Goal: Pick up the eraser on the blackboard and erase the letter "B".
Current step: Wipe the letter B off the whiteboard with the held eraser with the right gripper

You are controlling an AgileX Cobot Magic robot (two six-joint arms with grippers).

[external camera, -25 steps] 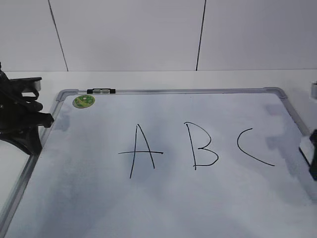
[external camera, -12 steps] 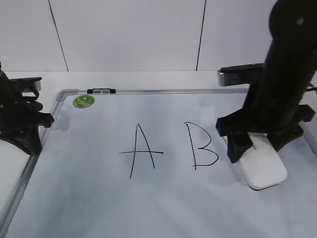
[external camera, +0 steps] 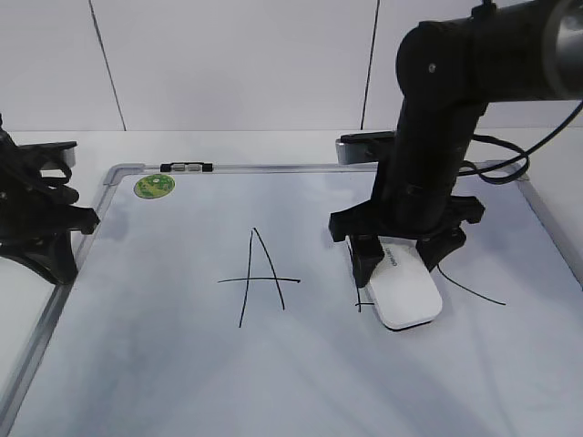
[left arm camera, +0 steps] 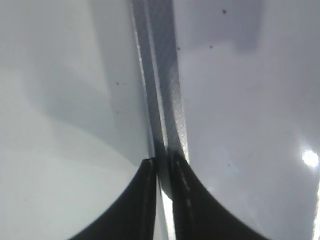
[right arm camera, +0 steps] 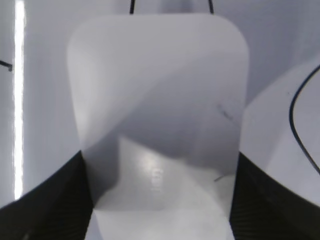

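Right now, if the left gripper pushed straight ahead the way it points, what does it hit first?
Probably the blackboard: its grey frame runs straight ahead of the shut left gripper. Height above it is unclear.

Hand-drawn letters on the board

A black capital "A" (external camera: 260, 278) stands at the middle left of the board (external camera: 182, 364) in the exterior view. Right of centre, the eraser (external camera: 405, 293) covers most of the "B" (external camera: 362, 305); only a short stroke shows at its lower left edge. A curved tail of the "C" (external camera: 474, 293) shows to its right. Small grey lettering on the eraser top (right arm camera: 156, 179) is too blurred to read. The round green sticker (external camera: 153, 186), upper left, bears no legible print.
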